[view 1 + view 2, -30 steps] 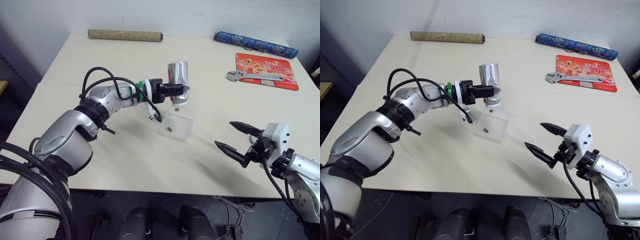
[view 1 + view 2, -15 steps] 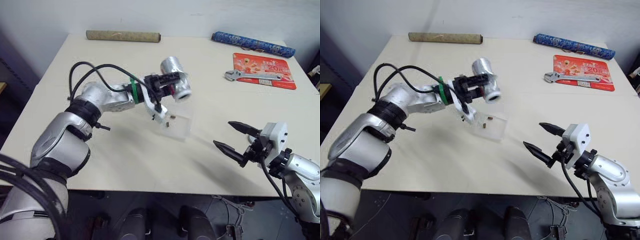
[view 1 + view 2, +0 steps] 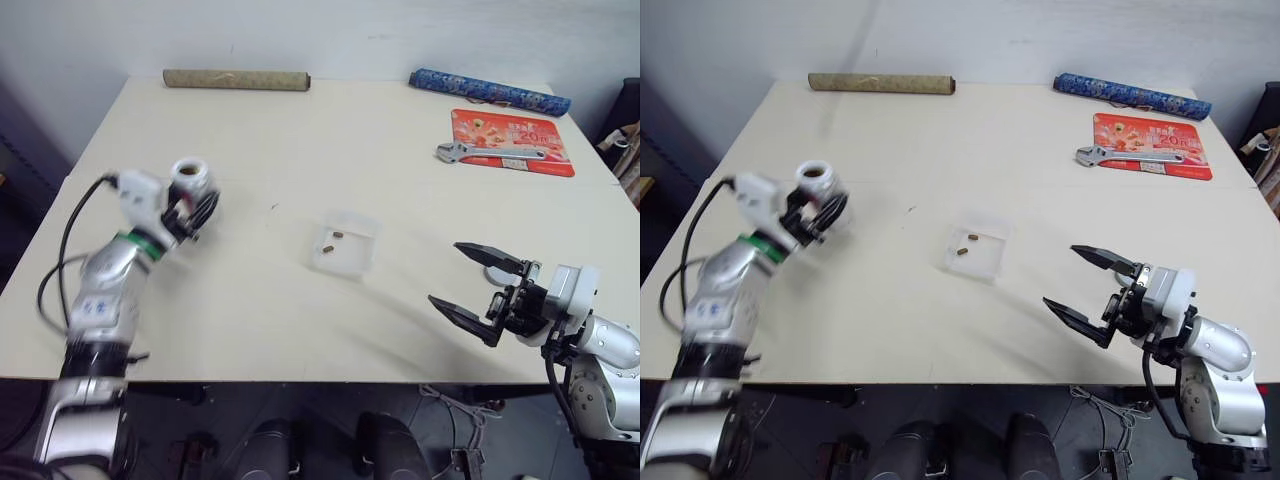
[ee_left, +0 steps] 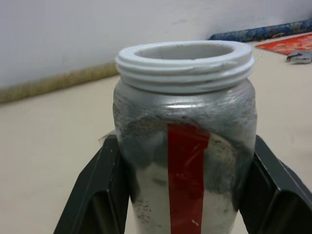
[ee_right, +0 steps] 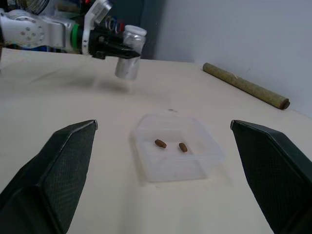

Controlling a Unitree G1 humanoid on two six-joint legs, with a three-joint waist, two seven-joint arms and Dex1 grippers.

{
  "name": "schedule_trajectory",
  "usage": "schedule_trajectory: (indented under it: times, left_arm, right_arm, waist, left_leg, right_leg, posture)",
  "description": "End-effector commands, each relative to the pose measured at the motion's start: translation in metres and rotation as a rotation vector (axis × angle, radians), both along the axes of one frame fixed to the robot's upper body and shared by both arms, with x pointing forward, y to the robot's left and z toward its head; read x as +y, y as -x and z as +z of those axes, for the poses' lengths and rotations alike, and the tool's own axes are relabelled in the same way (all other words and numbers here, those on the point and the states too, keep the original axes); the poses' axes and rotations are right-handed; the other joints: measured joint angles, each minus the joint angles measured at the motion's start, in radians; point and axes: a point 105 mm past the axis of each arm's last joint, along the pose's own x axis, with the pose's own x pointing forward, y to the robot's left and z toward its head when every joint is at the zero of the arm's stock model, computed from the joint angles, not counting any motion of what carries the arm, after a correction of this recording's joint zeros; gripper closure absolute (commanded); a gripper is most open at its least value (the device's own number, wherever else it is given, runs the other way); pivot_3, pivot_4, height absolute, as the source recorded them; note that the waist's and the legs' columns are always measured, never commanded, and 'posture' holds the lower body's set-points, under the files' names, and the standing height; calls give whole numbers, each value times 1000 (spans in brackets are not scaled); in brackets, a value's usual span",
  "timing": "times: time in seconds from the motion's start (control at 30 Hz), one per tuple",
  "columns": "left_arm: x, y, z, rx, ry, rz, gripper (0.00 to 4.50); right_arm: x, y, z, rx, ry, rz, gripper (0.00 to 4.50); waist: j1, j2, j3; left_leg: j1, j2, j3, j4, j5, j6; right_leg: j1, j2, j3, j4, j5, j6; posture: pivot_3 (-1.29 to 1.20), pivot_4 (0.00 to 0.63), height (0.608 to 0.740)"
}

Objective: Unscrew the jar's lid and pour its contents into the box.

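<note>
Jar: shiny silver, rounded cylinder with a white threaded neck, uncapped and upright; the outside wall is reflective, and a red vertical strip of label runs down the side facing the left wrist camera. No writing on it can be read. It hangs above the left part of the table, well apart from the box.
Left gripper: two black fingers clamped on the jar's sides, one on each flank, below the shoulder.
Box: small, shallow, square, of clear colourless plastic with rounded corners; it sits near the middle of the table.
Contents: two tiny brown oval pellets lying side by side on the box floor, close but not touching.
Right gripper: black pointed fingers with a fine woven texture, spread wide and holding nothing; it hovers over the table's near right edge, aimed towards the box.
Table: flat, matt cream top.
Packet: flat red rectangle at the far right, printed with pale graphics and a large "20"; the rest of the print is too small to read.
Wrench: silvery metal adjustable wrench, lying across the packet with its head over the packet's left edge.
Blue roll: long, patterned blue, at the far right edge.
Tan roll: long, rough, olive-tan, at the far left edge.
</note>
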Motion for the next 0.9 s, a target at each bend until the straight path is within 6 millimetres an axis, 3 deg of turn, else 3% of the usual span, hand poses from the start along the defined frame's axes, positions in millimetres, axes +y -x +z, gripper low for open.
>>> schedule_trajectory:
  times: [0.03, 0.17, 0.23, 0.4, 0.63, 0.83, 0.9]
  left_arm:
    - [30, 24, 20, -126, 29, 104, 2148]
    - [54, 36, -2, -121, 50, 239, 2148]
    - [56, 38, -10, -118, 79, 265, 2148]
    - [63, 40, -35, -74, 77, 333, 2148]
    - [59, 36, -44, -48, 74, 331, 2148]
    - [54, 47, -44, -29, 59, 278, 249]
    - [51, 52, -47, -7, 38, 249, 52]
  right_arm:
    - [7, 5, 4, -40, -11, 37, 14]
    - [12, 4, 2, -51, -13, 65, 14]
    - [14, 4, 0, -47, -7, 77, 14]
    - [13, 2, -5, -39, -2, 79, 14]
    - [12, 1, 0, -40, 1, 73, 14]
    - [3, 9, -1, -8, 13, 46, 0]
    - [-3, 11, -3, 7, 19, 25, 0]
  waist:
    - [5, -1, 0]
    - [23, -1, 0]
    - [26, -1, -1]
    - [24, -2, -1]
    - [23, -2, -2]
    - [23, -3, -2]
    - [23, -3, -2]
  left_leg:
    - [0, 0, -1, 0, 0, 0]
    - [0, -2, -2, 0, -3, -4]
    - [1, -3, -1, 0, -4, -5]
    - [0, -3, 1, -2, -2, -1]
    - [4, -3, 5, -4, -4, -3]
    - [3, -3, 5, -7, -4, -4]
    - [3, -3, 5, -8, -3, -1]
  right_leg:
    - [0, -1, 1, 0, 0, 0]
    - [0, -4, 1, -2, 0, 0]
    - [0, -10, 1, -2, 0, -1]
    - [-1, -7, -4, 1, 0, -1]
    - [-2, -11, -2, -1, 0, -1]
    - [-2, -11, -2, -1, 0, -1]
    - [-2, -11, -3, -2, 0, -1]
  posture:
    - [0, 150, 740]
    - [0, 150, 740]
    - [0, 150, 740]
    - [0, 150, 740]
    - [0, 150, 740]
    - [0, 150, 740]
    - [0, 150, 740]
